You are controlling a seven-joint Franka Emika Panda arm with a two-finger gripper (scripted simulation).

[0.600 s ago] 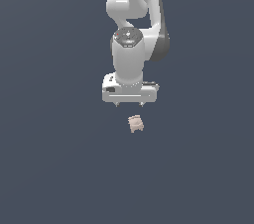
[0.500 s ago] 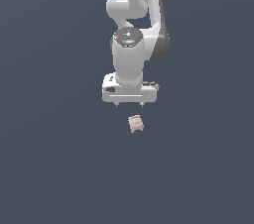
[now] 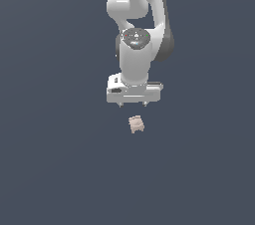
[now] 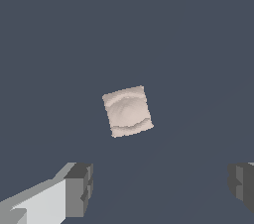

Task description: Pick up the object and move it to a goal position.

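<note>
Plain dark slate-grey background filled both views, with a white robot arm (image 3: 142, 25) reaching down over a small pale object (image 3: 136, 124).

Seen from the exterior view, the hand (image 3: 132, 104) pointed straight down, its two short dark fingertips (image 3: 120, 104) showing just under the wide white body. In the wrist view the grey finger pads (image 4: 79, 189) stood far apart at opposite edges of the picture, so the hand (image 4: 161, 184) was spread wide and gripped nothing. The object (image 4: 127, 111), a beige-pink blocky lump with faint curved ridges across its upper face, lay a short way below the fingertips, not touching them, and sat slightly turned between the two pads' lines. In the exterior view it rested a little toward that view's right of the hand's centre, narrower than the hand itself.
</note>
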